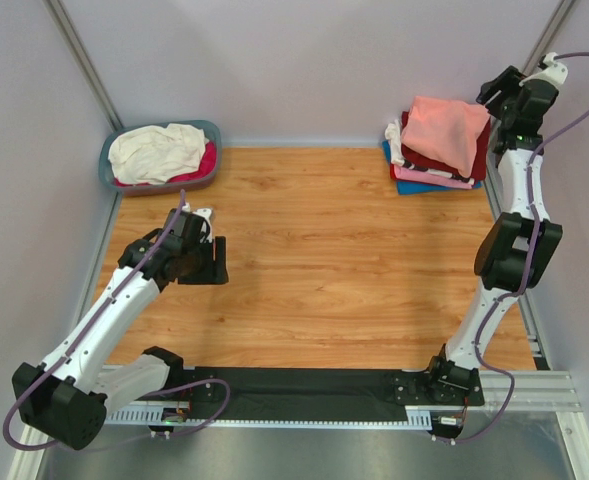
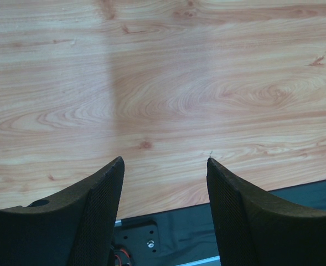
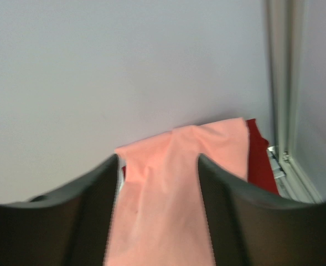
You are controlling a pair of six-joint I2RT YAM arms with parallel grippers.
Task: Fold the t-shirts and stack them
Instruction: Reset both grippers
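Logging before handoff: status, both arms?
Left gripper open, over table. Right gripper open, over salmon tee atop stack. Cream tee in basket; nothing blocking.

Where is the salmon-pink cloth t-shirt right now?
In the top view, the salmon-pink t-shirt lies on top of the stack of folded t-shirts at the wooden table's far right corner, draped over a dark red t-shirt.

The salmon-pink t-shirt (image 1: 444, 128) covers most of the stack; I see only edges of the dark red tee (image 1: 434, 160), pink tee (image 1: 434, 178) and blue tee (image 1: 419, 188) beneath. In the basket (image 1: 107, 168), the cream-white shirt (image 1: 159, 150) hides most of the magenta shirt (image 1: 206, 162).
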